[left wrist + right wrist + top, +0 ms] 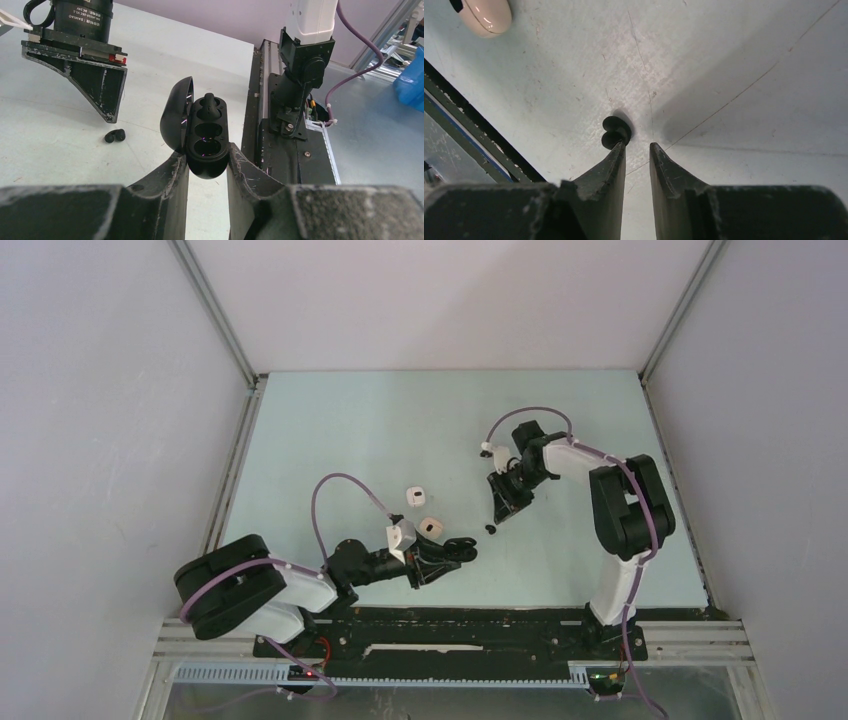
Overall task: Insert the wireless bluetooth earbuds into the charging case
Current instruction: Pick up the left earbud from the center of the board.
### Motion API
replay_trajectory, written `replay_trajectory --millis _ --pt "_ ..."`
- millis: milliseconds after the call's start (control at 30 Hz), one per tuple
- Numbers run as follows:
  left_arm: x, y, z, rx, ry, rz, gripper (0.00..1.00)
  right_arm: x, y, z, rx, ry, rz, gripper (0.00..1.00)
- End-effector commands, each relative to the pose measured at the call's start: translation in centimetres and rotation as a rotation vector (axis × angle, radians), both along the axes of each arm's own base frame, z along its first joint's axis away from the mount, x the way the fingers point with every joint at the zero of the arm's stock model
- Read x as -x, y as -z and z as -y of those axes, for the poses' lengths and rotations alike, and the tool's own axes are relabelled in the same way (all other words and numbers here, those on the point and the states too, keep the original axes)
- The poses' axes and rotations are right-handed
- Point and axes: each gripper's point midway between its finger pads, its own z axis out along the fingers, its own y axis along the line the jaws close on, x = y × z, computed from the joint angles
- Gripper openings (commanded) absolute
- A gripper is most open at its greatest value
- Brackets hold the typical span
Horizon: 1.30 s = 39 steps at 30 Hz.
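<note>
A pale table [400, 420] sits inside plain grey walls [100, 460], with a white case [415, 497] near its middle. The left gripper [207, 156] is clamped on the open black case [207, 135], which has one bud [209, 104] seated in its top slot. The right gripper [636, 147] is down at the table, jaws slightly apart and empty, one fingertip [618, 150] just short of the loose black bud [615, 131].

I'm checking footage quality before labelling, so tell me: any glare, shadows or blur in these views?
Top view: even soft light, earbud tiny. Left wrist: purple glints inside the case, its own fingers blurred up close. Right wrist: soft shadow hugging the earbud, finger bases out of focus.
</note>
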Motion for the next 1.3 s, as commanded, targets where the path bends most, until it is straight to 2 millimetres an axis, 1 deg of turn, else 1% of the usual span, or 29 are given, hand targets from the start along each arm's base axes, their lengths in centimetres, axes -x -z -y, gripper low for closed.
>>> replay_trajectory --millis 0,233,567,667,867,967,1067,1133,1267 --pt "-0.4 -1.3 0.0 0.034 -0.013 0.043 0.00 -1.1 -0.1 -0.7 0.024 -0.021 0.040 0.27" --pt "-0.4 -1.3 0.1 0.031 -0.012 0.042 0.00 -0.6 0.5 -1.2 0.052 -0.055 0.040 0.28" --pt "-0.5 -1.2 0.2 0.023 -0.009 0.038 0.00 0.2 0.4 -1.9 0.042 -0.085 0.030 0.30" --pt "-0.5 -1.1 0.2 0.019 -0.007 0.037 0.00 0.4 0.2 -2.2 0.030 -0.098 0.031 0.26" --pt "-0.4 -0.9 0.3 0.012 -0.002 0.030 0.00 0.8 -1.0 -2.7 -0.012 -0.113 0.032 0.13" --pt "-0.4 -1.0 0.4 0.012 -0.002 0.029 0.00 0.8 -1.4 -2.6 -0.018 -0.117 0.045 0.07" --pt "-0.4 -1.0 0.4 0.012 -0.001 0.029 0.00 0.8 -2.4 -2.7 -0.038 -0.140 0.073 0.02" --pt "-0.5 -1.0 0.3 0.011 -0.005 0.030 0.00 0.9 -3.7 -2.7 -0.056 -0.173 0.114 0.00" --pt "-0.6 -0.9 0.3 0.005 -0.008 0.030 0.00 1.0 -7.8 -1.9 -0.035 -0.271 0.292 0.00"
